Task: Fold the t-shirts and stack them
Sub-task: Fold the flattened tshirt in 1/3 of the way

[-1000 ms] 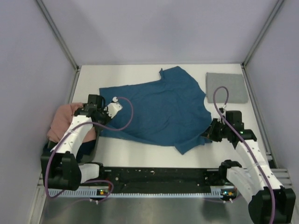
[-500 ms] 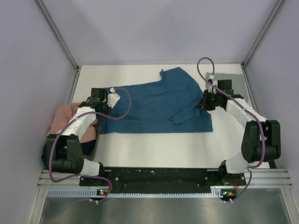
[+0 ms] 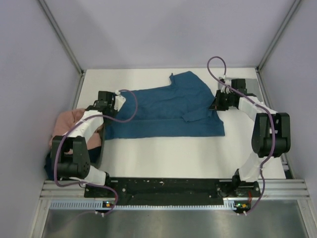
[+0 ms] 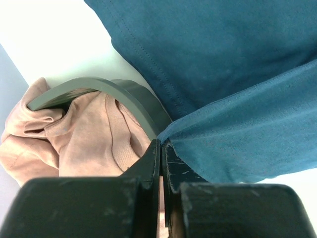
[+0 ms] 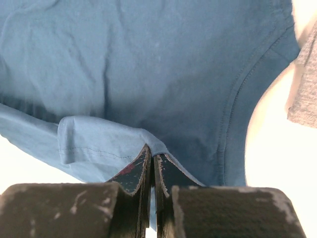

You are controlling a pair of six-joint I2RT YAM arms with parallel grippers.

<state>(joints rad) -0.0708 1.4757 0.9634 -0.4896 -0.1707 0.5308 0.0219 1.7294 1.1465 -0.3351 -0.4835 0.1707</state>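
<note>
White tabletop [image 3: 173,158] carrying the teal-blue t-shirt [image 3: 168,109], near part doubled over; left gripper [image 4: 161,146] and right gripper [image 5: 151,152] each clamped on a cloth edge.

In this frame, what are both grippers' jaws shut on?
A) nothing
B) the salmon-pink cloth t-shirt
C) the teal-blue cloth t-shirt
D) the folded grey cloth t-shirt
C: in each wrist view the left gripper and right gripper have jaws pinched shut on an edge of the teal-blue cloth t-shirt.
</note>
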